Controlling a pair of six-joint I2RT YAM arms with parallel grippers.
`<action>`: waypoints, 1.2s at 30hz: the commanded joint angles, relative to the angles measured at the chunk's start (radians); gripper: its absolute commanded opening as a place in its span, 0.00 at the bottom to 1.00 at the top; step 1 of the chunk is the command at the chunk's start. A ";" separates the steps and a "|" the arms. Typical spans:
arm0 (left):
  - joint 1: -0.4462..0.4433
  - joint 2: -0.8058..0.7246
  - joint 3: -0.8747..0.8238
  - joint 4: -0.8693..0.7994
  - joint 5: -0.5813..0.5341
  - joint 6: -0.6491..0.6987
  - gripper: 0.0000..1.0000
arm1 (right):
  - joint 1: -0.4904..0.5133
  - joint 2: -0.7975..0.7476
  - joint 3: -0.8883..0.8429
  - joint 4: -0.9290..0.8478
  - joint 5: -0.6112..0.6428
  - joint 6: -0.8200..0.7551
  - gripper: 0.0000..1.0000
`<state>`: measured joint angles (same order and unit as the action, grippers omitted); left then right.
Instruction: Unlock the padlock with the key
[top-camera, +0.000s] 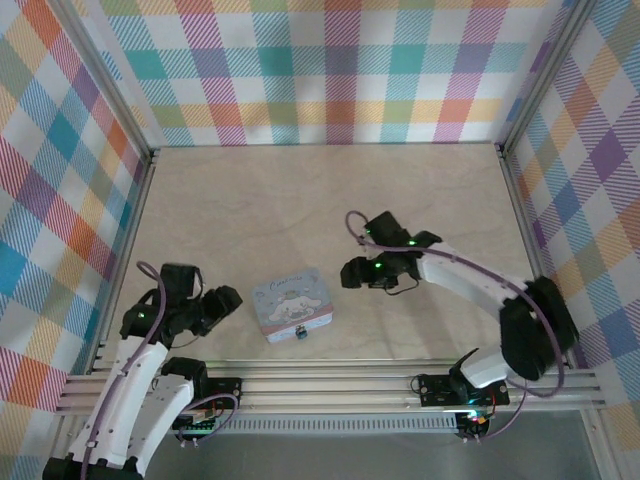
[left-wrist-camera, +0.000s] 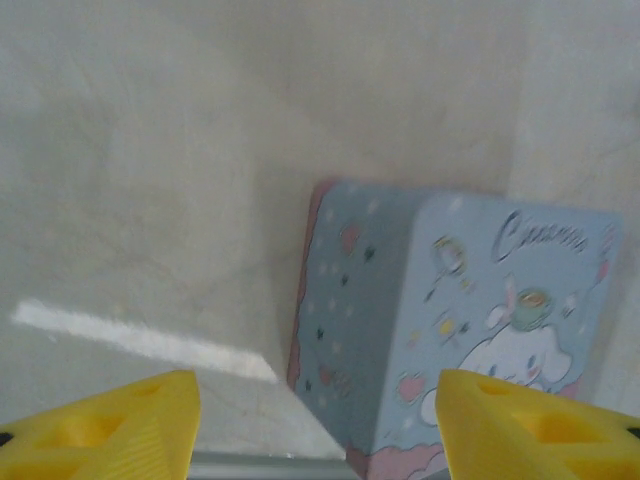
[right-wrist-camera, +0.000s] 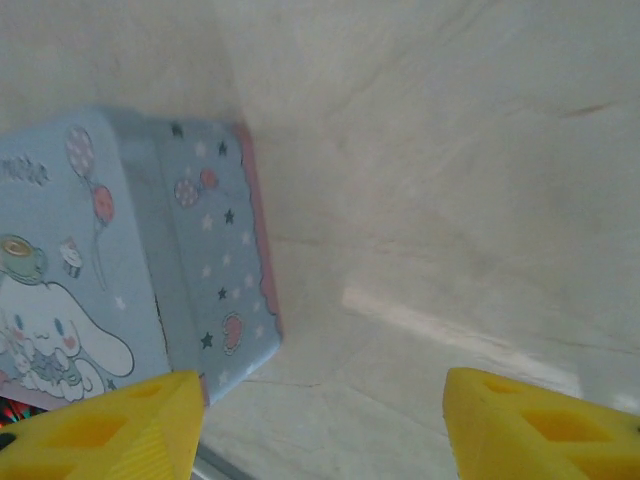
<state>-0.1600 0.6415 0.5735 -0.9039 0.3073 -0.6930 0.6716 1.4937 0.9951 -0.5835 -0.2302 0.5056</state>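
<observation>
Both grippers flank the cartoon-dog tin (top-camera: 291, 303) on the table (top-camera: 330, 190). L gripper (left-wrist-camera: 315, 405): yellow fingers (left-wrist-camera: 110, 430) stand well apart, nothing btwn them; tin lies just ahead, to their right. R gripper (right-wrist-camera: 322, 405): jaws likewise parted and empty, tin ahead-left. Padlock (top-camera: 301, 331) sits at the tin's near edge, btwn the two sets of jaws, touched by neither.

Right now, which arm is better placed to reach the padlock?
Probably left: the left gripper sits beside the cartoon-dog tin, nearer the padlock at its near edge; the right gripper is by its far corner.
</observation>
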 joint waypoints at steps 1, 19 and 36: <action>-0.026 -0.026 -0.064 0.126 0.141 -0.110 0.61 | 0.069 0.085 0.092 -0.035 -0.062 0.026 0.62; -0.196 0.328 -0.122 0.510 0.145 -0.146 0.42 | 0.132 0.217 0.146 -0.021 -0.026 0.055 0.46; -0.250 0.952 0.335 0.543 0.007 -0.032 0.37 | -0.003 0.447 0.413 -0.076 -0.007 -0.054 0.40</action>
<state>-0.3653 1.4792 0.8669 -0.3637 0.3489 -0.7395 0.6571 1.8622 1.3888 -0.7170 -0.2100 0.4820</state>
